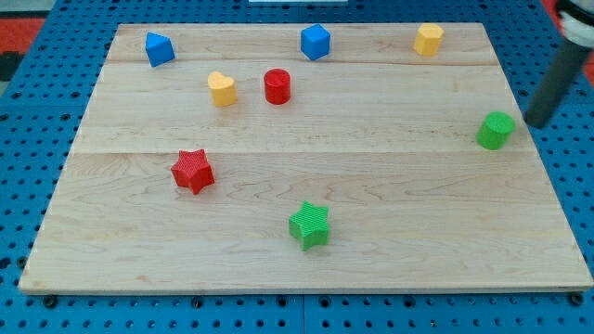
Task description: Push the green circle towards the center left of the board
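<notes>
The green circle (pixel 497 130) stands near the right edge of the wooden board (pixel 390 204), about mid-height. My tip (pixel 534 122) is just to the right of it, a small gap away, at the board's right edge. The dark rod slants up to the view's top right corner.
A green star (pixel 309 225) lies at bottom centre and a red star (pixel 193 171) at centre left. A red circle (pixel 277 86) and a yellow heart (pixel 222 89) sit upper middle. Blue blocks lie at the top left (pixel 159 48) and the top centre (pixel 316 42). A yellow block (pixel 428 39) sits top right.
</notes>
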